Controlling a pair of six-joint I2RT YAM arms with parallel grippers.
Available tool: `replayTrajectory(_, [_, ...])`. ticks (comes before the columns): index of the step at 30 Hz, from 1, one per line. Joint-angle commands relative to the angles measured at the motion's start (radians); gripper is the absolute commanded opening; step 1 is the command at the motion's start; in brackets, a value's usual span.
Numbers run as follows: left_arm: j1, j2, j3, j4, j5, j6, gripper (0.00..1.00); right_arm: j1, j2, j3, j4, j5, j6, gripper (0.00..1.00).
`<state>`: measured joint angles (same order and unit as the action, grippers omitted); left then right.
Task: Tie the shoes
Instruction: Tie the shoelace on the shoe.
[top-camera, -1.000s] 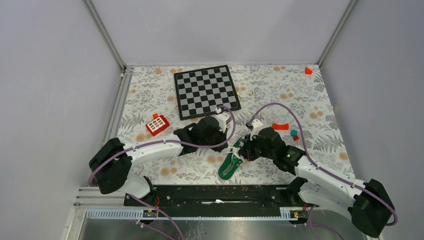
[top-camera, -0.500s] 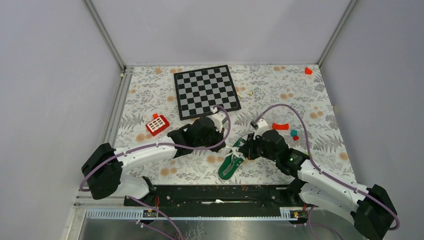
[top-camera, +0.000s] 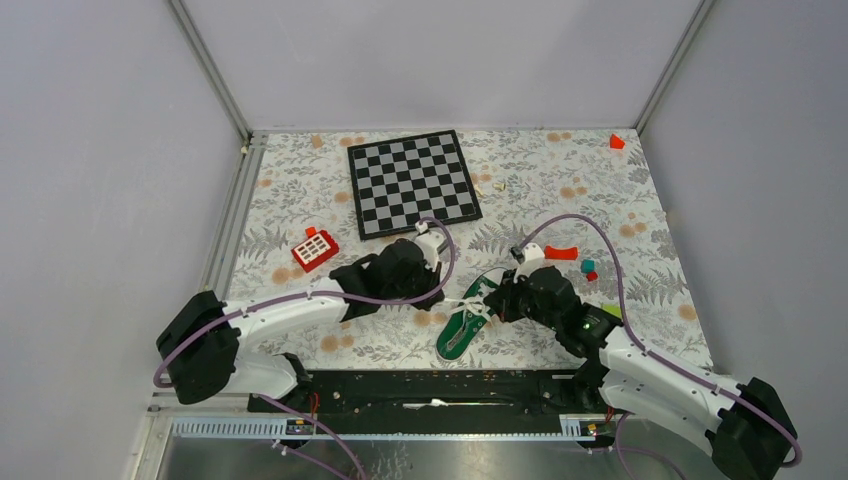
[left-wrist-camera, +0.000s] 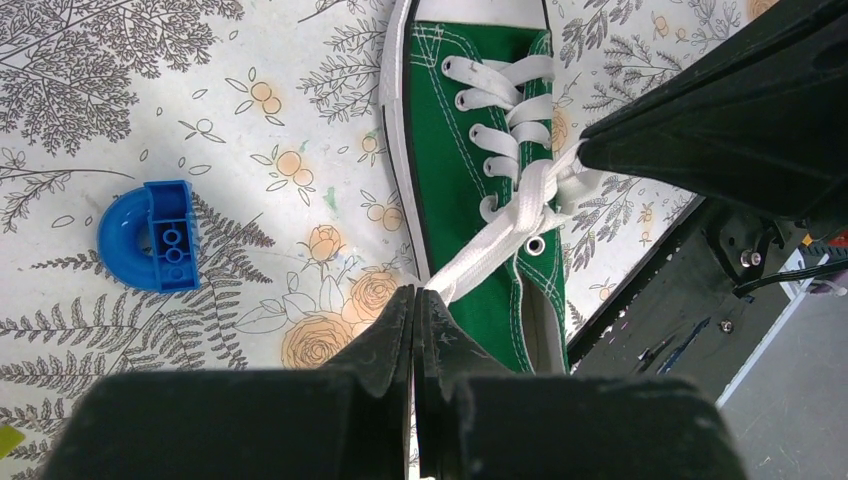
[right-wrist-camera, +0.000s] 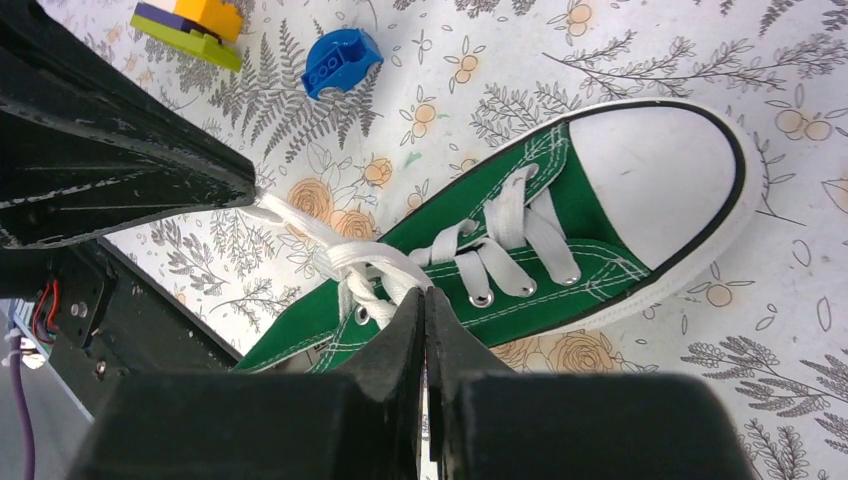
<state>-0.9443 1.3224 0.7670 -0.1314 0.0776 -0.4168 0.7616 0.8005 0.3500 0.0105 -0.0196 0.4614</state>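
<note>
The shoe, a green canvas sneaker (top-camera: 460, 328) with a white toe cap, lies on the floral table between my two grippers. My left gripper (left-wrist-camera: 415, 292) is shut on a white lace strand (left-wrist-camera: 490, 238) that runs taut from the crossing over the top eyelets. My right gripper (right-wrist-camera: 424, 293) is shut on the other lace strand beside the crossed laces (right-wrist-camera: 365, 265). In the top view the left gripper (top-camera: 446, 297) sits just left of the shoe. The right gripper (top-camera: 490, 304) sits just to its right. Each wrist view shows the other gripper's fingers pulling the lace outward.
A chessboard (top-camera: 412, 183) lies at the back and a red toy (top-camera: 315, 250) to the left. A red curved block (top-camera: 561, 252) and small blocks (top-camera: 590, 268) lie right of the shoe. A blue arch brick (left-wrist-camera: 150, 235) lies near the left gripper. A black rail (top-camera: 430, 385) borders the near edge.
The left gripper has drawn left and nearer, the right gripper slightly right. The lace strands between them are stretched tighter across the shoe. Both stayed shut.
</note>
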Motion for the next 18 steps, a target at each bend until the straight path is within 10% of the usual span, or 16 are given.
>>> replayTrajectory(1, [0.006,-0.045,-0.015,0.021,-0.029,-0.01,0.0,0.007,-0.051,-0.028,0.024,0.093,0.034,0.0])
replayTrajectory(18, [0.006,-0.044,-0.081,0.037,-0.04,-0.031,0.0,0.006,-0.113,-0.09,0.035,0.138,0.094,0.0])
